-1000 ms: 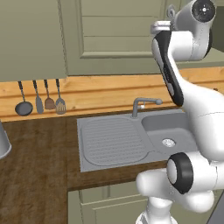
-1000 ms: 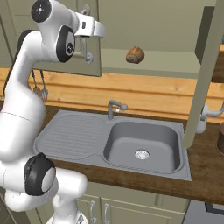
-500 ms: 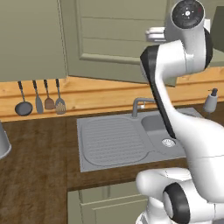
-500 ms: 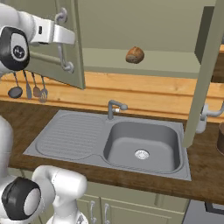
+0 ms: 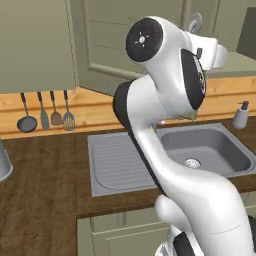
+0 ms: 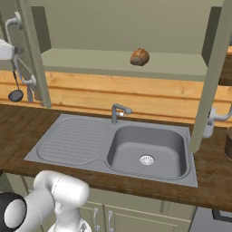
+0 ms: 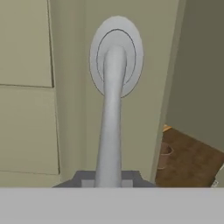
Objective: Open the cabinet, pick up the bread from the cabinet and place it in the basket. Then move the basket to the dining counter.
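The cabinet [image 6: 122, 61] stands open. Its left door [image 6: 32, 54] is swung out wide. My gripper [image 7: 109, 178] is shut on that door's long grey bar handle [image 7: 111, 109], which runs up to its round mount plate [image 7: 116, 54]. From the right base view the gripper [image 6: 9, 50] sits at the far left against the handle [image 6: 23, 74]. The bread [image 6: 139, 56], a small orange-brown lump, lies on the cabinet shelf above the faucet. A brown basket [image 6: 229, 142] stands on the worktop at the right edge. The dining counter is out of view.
Below the cabinet are a grey sink [image 6: 147, 152], its drainboard [image 6: 72, 140] and a faucet [image 6: 118, 111]. The right cabinet door [image 6: 213, 77] also hangs open. Utensils [image 5: 45, 112] hang on the wooden backsplash. A soap bottle [image 5: 241, 115] stands right of the sink and a grey pot [image 5: 2, 160] at the far left.
The left cabinet door has swung further open to the left, drawn by my gripper on its handle. The arm has swept left with it. The bread has not moved.
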